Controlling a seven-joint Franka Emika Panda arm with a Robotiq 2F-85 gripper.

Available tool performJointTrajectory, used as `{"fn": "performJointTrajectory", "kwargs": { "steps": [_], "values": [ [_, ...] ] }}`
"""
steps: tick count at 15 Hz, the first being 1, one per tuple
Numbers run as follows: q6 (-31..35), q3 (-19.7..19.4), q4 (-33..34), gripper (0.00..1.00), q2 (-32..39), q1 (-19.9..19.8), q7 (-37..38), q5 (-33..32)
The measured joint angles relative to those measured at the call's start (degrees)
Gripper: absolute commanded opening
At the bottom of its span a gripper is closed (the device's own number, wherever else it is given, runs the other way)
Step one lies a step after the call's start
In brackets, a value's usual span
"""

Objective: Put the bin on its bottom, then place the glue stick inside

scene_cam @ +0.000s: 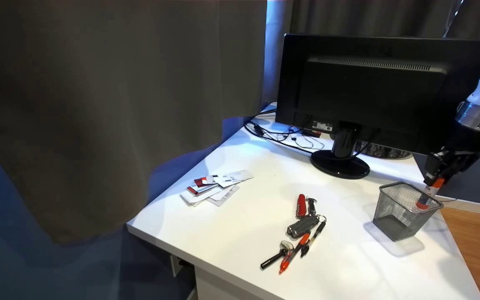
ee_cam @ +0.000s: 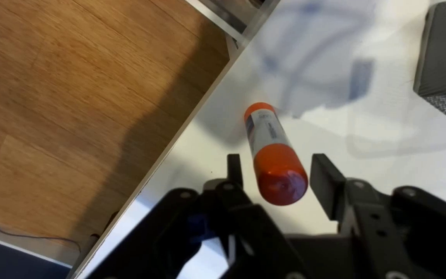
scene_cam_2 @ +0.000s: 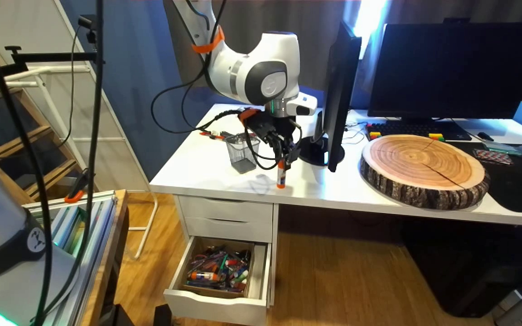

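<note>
First half done, second half pending

The tool (ee_cam: 279,171) is held low, its fingers (ee_cam: 234,168) parted around the upper end of the stick (ee_cam: 268,128). A gap is seen on each side, so the stick is judged to be straddled but not gripped.

The stick is stood on end on the tabletop (scene_cam_2: 197,174), near an edge. Just beside it, the bin (scene_cam: 399,221) is set upright on its bottom, mouth upward, as is shown in both exterior views. In an exterior view the stick's lower end is overlapped by the bin, but by the wrist view the stick is placed outside it.

The first step, the bin being put on its bottom, can therefore be counted as done. The second is judged to be only prepared: the stick is yet to be gripped, lifted over the rim, lowered inside and released. Only a short sideways carry seems to be called for.

Farther out, pens (scene_cam: 294,253), a red knife (scene_cam: 301,206) and cards (scene_cam: 211,193) are spread on the tabletop, with a monitor (scene_cam: 369,96) also stood there; none of these is judged to be needed.
</note>
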Motion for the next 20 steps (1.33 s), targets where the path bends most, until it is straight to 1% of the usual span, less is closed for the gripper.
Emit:
{"fn": "performJointTrajectory", "kwargs": {
  "steps": [2, 3, 7, 9, 11, 15, 17, 20],
  "values": [
    [0.1, -0.3, 0.0, 0.05, 0.2, 0.1, 0.0, -0.1],
    [0.1, -0.4, 0.0, 0.08, 0.2, 0.2, 0.0, -0.1],
    [0.1, -0.5, 0.0, 0.08, -0.1, 0.9, 0.0, -0.2],
    [-0.2, -0.5, 0.0, 0.08, -1.4, 1.7, 0.0, -0.7],
    [-1.8, -0.5, -0.1, 0.08, -3.8, 3.0, 0.1, -2.1],
    [-7.1, -0.2, -0.4, 0.08, -10.1, 5.7, 1.0, -6.1],
    [-9.1, 1.1, -0.6, 0.08, -12.9, 6.1, 1.0, -6.9],
    [-10.9, 4.1, -0.9, 0.08, -15.6, 5.8, 0.9, -6.7]
  ]
}}
